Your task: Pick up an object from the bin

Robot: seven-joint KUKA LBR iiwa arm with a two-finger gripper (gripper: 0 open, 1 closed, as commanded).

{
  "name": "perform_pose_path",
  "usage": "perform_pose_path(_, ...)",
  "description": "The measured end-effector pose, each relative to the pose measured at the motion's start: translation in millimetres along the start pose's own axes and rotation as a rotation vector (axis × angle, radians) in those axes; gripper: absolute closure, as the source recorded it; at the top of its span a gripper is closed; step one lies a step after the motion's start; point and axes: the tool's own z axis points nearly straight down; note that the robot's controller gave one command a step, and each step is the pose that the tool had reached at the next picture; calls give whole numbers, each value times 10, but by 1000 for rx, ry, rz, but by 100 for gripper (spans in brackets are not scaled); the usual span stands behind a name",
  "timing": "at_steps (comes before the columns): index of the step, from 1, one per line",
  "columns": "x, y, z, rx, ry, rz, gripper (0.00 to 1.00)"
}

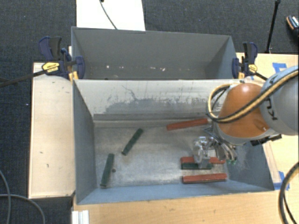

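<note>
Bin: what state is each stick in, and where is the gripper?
gripper: down over the short green stick, right front.
short green stick: flat, partly under the gripper, beside a red piece.
front red stick: flat, free, along the front wall.
back red stick: flat, at the back wall's foot.
slanted green stick: flat, free, mid-floor.
left green stick: flat, free, front left.

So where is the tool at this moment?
In the camera view the tool is low in the right half of the bin, over a short dark green bar, with a red bar lying nearer the front wall.
</note>
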Motion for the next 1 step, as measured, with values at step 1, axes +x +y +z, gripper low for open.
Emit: perform_pose_path(1,6,1,13,0,2,0,0)
